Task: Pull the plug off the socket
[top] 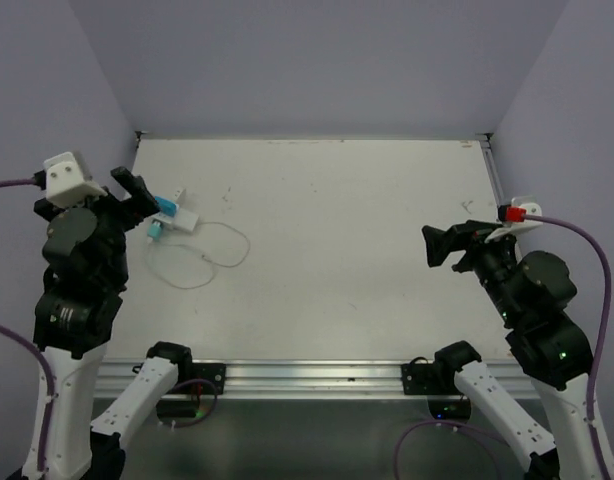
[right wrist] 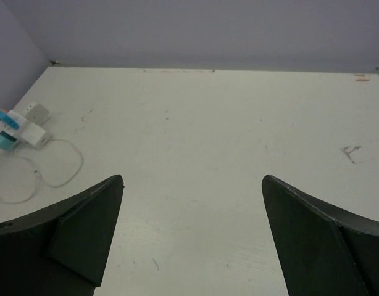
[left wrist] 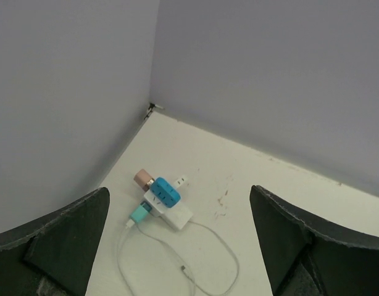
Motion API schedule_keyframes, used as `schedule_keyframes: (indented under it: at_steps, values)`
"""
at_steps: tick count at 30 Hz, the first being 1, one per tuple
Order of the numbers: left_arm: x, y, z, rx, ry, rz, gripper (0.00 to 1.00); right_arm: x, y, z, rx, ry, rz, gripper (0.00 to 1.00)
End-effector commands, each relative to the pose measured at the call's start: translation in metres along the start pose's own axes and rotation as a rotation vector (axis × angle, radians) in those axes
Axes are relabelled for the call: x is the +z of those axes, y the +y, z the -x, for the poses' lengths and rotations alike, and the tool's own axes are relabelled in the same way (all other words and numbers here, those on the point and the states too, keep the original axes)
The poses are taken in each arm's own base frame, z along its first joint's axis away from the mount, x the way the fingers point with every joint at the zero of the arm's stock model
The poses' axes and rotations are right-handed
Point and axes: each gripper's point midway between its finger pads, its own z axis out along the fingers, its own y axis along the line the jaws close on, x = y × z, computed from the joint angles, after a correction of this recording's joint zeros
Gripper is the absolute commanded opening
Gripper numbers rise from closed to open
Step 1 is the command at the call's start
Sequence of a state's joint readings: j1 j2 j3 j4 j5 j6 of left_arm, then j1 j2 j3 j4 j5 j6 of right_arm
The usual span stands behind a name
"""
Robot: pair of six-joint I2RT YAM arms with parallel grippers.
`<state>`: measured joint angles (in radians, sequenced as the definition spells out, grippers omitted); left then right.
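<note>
The socket (left wrist: 173,215) is a small white block lying near the table's far left corner, also seen in the top view (top: 183,219) and at the left edge of the right wrist view (right wrist: 29,132). A blue plug (left wrist: 162,192) sits on its top face. A teal plug (left wrist: 139,214) with a thin white cable (left wrist: 229,256) enters one side, and a rose-brown plug (left wrist: 143,179) sticks out behind. My left gripper (left wrist: 179,189) hangs open above and just left of the cluster (top: 137,193), touching nothing. My right gripper (right wrist: 192,179) is open far to the right (top: 439,245).
A little white plug (left wrist: 181,180) lies against the far side of the cluster. The cable loops loosely over the table (top: 222,262) toward the near side. The purple wall (left wrist: 66,92) stands close on the left. An aluminium rail (top: 317,378) runs along the near edge.
</note>
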<state>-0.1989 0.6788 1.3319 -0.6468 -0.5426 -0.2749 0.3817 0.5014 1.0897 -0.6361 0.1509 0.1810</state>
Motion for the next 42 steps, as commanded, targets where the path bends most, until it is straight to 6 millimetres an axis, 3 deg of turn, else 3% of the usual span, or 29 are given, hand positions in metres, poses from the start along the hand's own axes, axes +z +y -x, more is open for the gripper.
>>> schedule_keyframes:
  at_steps: [1,5,7,12,15,16,20,24,28,37,42]
  values:
    - [0.026,-0.009,-0.053,0.070,0.163,0.017,1.00,0.013,0.016,-0.013,0.041,0.044,0.072,0.99]
    - [0.051,-0.019,-0.109,0.104,0.313,0.037,1.00,0.023,0.018,-0.034,0.056,0.089,0.083,0.99]
    - [0.058,-0.017,-0.126,0.123,0.358,0.063,1.00,0.027,0.020,-0.049,0.065,0.124,0.096,0.99]
    - [0.089,-0.017,-0.165,0.145,0.445,0.116,1.00,0.034,0.021,-0.059,0.062,0.137,0.098,0.99]
    - [0.110,-0.009,-0.192,0.090,0.507,0.107,1.00,0.034,0.021,-0.064,0.064,0.144,0.105,0.99]
    - [0.119,0.005,-0.201,0.067,0.533,0.147,1.00,0.033,0.021,-0.065,0.064,0.144,0.108,0.99]
    - [0.142,0.027,-0.219,0.012,0.569,0.242,1.00,0.028,0.021,-0.066,0.074,0.104,0.122,0.99]
    - [0.165,0.030,-0.229,-0.006,0.575,0.290,1.00,0.025,0.020,-0.066,0.075,0.093,0.120,0.99]
    - [0.183,0.040,-0.256,-0.011,0.633,0.346,1.00,0.019,0.021,-0.068,0.082,0.074,0.135,0.99]
    - [0.212,0.060,-0.290,0.052,0.694,0.396,0.99,0.009,0.017,-0.065,0.076,0.026,0.126,0.99]
    - [0.226,0.065,-0.295,0.108,0.689,0.353,0.99,0.008,0.015,-0.070,0.074,0.026,0.124,0.99]
